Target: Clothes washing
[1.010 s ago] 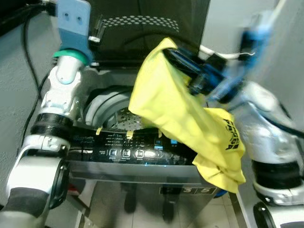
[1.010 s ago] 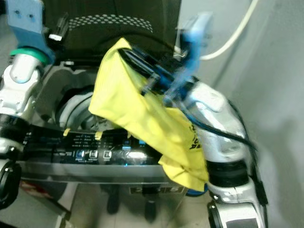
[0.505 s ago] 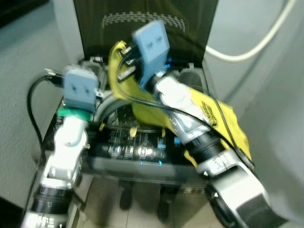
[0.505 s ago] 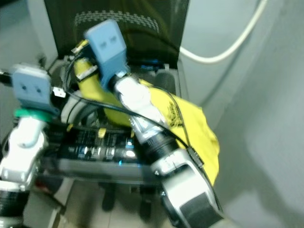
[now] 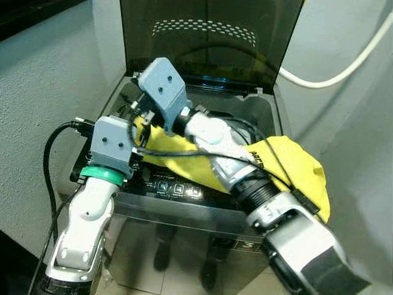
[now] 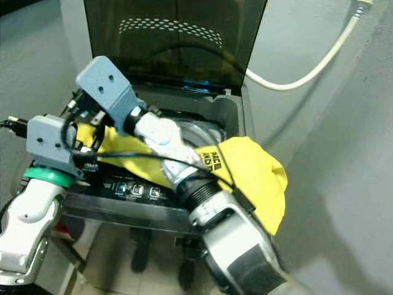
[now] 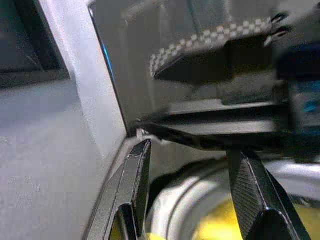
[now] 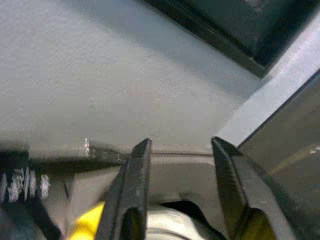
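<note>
Right gripper (image 8: 175,200) has swung across the open top of the washing machine (image 5: 184,212) since a second ago, when that arm was held high with the yellow garment (image 5: 288,172) hanging off it in front of the control panel (image 5: 172,189). Now the arm reaches low over the tub toward the machine's left rim, and the wrist view shows its two black fingers (image 8: 132,195) spread apart with nothing between them. The garment is not properly in yet: part of it trails under the forearm into the tub mouth, while a large bunched fold lies over the machine's right front corner and hangs down outside. My guess is the drop has only half worked and that fold will need pushing in. Left gripper (image 7: 187,200) sits at the tub's left edge beside the raised lid (image 5: 209,37), fingers apart and empty, with a patch of yellow visible below them. How much cloth is really inside the drum I can't say; the right arm and its cables cover most of the opening, and both wrist views are blurred and close.
</note>
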### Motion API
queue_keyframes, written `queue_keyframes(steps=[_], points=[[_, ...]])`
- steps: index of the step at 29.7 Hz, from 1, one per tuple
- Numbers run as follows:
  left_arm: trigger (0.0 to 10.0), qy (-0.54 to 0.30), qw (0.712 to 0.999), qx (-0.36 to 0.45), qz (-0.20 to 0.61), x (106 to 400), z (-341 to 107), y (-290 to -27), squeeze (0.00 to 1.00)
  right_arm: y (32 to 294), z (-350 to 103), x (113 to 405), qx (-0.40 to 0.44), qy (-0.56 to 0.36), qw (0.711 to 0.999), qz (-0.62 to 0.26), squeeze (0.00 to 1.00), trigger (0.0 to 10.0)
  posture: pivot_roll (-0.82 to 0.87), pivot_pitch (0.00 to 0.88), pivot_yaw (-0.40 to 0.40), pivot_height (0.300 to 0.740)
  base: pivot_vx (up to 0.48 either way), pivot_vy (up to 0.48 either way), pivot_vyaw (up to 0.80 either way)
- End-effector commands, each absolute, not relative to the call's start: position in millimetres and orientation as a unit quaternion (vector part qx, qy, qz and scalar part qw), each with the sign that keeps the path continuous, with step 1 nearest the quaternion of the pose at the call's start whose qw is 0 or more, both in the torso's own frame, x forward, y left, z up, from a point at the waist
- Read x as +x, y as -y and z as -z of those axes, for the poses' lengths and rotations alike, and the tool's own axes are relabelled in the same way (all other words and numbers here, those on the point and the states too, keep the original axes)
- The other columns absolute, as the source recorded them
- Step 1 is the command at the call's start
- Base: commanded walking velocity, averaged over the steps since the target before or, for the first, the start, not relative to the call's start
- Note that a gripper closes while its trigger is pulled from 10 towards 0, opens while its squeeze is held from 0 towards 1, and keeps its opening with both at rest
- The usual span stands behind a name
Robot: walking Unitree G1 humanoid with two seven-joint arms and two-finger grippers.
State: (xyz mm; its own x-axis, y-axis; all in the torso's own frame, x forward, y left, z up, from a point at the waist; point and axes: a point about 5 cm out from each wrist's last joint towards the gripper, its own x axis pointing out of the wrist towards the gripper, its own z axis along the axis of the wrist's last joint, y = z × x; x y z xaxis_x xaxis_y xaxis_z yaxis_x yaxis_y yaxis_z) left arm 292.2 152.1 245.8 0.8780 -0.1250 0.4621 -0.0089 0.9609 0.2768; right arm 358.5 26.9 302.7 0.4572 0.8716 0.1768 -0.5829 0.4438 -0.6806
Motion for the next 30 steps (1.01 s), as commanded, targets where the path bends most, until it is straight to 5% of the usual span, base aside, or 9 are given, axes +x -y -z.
queue_keyframes(steps=[1,4,5,7,11,18,22,25,30], points=[[10.0,0.263,0.956,0.127,0.04,287,-254,-145,0.0,-32,-284,358,-0.339,0.237,0.782,-0.466,1.0,10.0,0.13,0.046,-0.008,0.74,0.0,0.0,0.0],[10.0,0.262,0.956,0.125,0.042,286,-254,-143,0.0,-29,-283,362,-0.379,0.238,0.776,-0.445,1.0,10.0,0.13,0.046,-0.008,0.74,0.0,0.0,0.0],[10.0,0.26,0.957,0.121,0.045,286,-253,-141,0.0,-23,-286,368,-0.403,0.245,0.783,-0.407,0.0,10.0,0.12,0.041,-0.005,0.74,0.0,0.0,0.0],[10.0,0.258,0.958,0.119,0.048,285,-253,-139,0.0,-16,-292,374,-0.404,0.251,0.799,-0.367,0.0,10.0,0.11,0.049,-0.009,0.74,0.0,0.0,0.0],[10.0,0.254,0.959,0.113,0.052,280,-253,-136,0.0,36,-292,380,-0.255,0.209,0.867,-0.374,0.0,10.0,0.12,0.05,-0.019,0.74,0.0,0.0,0.0],[10.0,0.246,0.961,0.112,0.053,279,-253,-137,0.0,85,-235,362,-0.354,0.124,0.803,-0.463,0.0,10.0,0.11,0.041,-0.017,0.74,0.0,0.0,0.0],[10.0,0.248,0.96,0.113,0.056,281,-255,-136,0.0,108,-240,364,-0.314,0.124,0.837,-0.43,0.0,10.0,0.12,0.046,-0.018,0.74,0.0,0.0,0.0],[10.0,0.249,0.96,0.116,0.056,280,-255,-136,0.0,147,-267,374,-0.138,0.158,0.928,-0.308,0.0,10.0,0.12,0.032,-0.019,0.74,0.0,0.0,0.0],[10.0,0.247,0.96,0.12,0.052,278,-257,-138,0.0,187,-276,346,0.045,0.203,0.931,-0.3,0.0,10.0,0.13,0.052,-0.027,0.74,0.0,0.0,0.0]])
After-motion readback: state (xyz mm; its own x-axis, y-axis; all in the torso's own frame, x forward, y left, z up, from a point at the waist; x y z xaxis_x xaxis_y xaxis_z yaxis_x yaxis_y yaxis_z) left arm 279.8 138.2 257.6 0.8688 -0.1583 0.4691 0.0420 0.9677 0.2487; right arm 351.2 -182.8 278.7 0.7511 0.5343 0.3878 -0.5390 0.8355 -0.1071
